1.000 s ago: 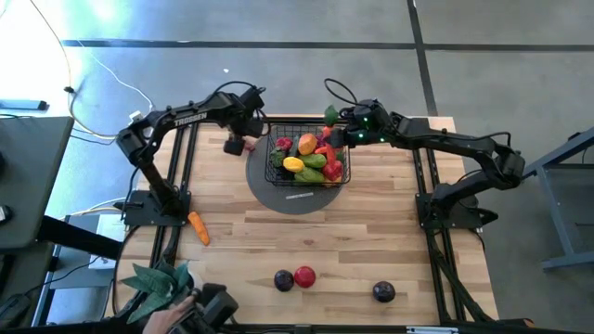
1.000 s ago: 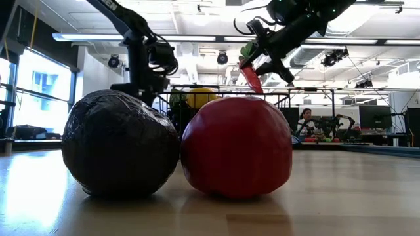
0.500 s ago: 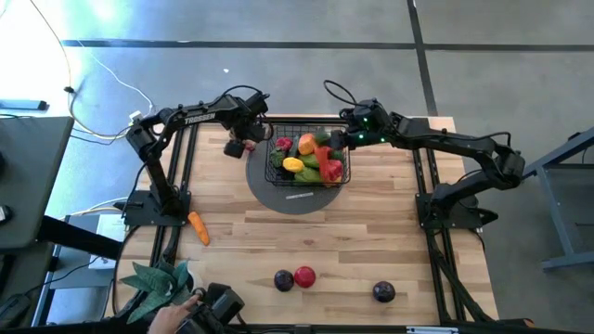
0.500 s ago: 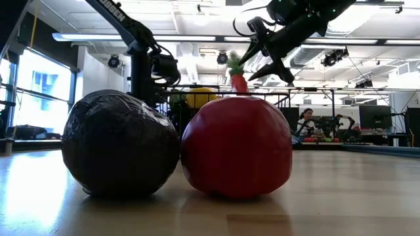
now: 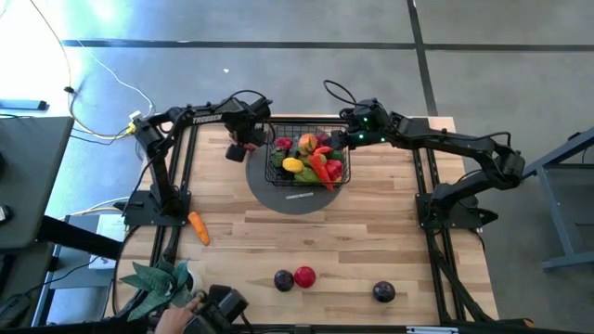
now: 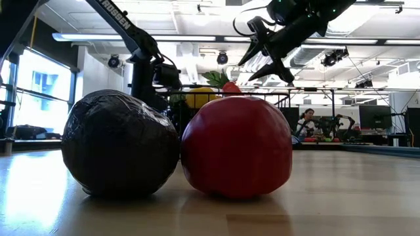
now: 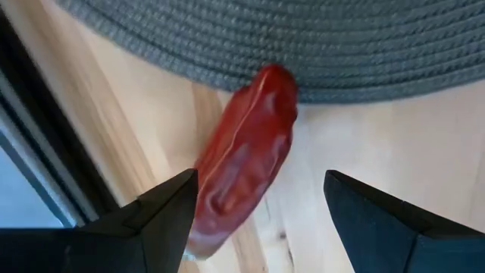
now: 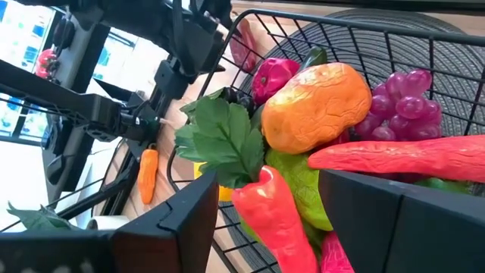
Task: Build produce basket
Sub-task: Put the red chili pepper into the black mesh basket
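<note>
Landmark: black wire basket [image 5: 309, 160] on the round grey mat [image 5: 295, 190].

Well in front of it, at the near table edge: dark plum [image 5: 284, 280] touching red apple [image 5: 304, 276], another plum [image 5: 383, 292] apart to the right. Carrot [image 5: 199, 227] front-left of basket.

Left gripper [image 5: 243, 148] just left of basket, fingers spread around a red pepper [image 7: 244, 158] lying at the mat's edge, not gripping.

Right gripper [image 5: 345, 139] over basket's far-right corner, fingers apart, empty. Leafy red pepper [image 8: 267, 203] lies in the basket on the piled produce.
</note>
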Action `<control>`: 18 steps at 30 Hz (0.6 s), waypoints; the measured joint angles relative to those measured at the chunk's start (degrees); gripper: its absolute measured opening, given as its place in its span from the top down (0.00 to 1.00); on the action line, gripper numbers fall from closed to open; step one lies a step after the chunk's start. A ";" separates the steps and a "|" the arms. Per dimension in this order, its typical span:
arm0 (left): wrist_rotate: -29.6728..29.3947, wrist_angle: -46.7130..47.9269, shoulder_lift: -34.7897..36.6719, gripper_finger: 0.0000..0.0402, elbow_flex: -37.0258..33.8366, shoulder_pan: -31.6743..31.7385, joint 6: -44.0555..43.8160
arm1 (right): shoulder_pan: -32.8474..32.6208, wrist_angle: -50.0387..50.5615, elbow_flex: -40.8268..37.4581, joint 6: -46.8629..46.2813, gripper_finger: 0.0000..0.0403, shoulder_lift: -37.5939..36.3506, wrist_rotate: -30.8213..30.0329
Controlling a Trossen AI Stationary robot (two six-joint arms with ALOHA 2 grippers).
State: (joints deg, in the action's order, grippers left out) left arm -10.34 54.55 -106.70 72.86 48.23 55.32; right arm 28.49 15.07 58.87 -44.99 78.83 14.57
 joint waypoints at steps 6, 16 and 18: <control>-2.31 -1.65 -1.09 0.31 0.00 -0.33 -3.68 | 0.00 -0.02 0.00 0.00 0.48 0.00 0.00; -0.56 -1.46 -3.92 0.31 0.00 -0.25 -10.48 | 0.00 -0.04 0.00 0.00 0.48 0.00 0.00; -0.38 -1.63 -4.46 0.31 0.00 -0.25 -11.18 | 0.00 -0.04 0.00 -0.02 0.48 -0.02 0.00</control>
State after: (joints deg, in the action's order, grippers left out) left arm -10.71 52.93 -111.16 72.86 47.99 44.14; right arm 28.49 15.03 58.87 -45.01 78.81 14.57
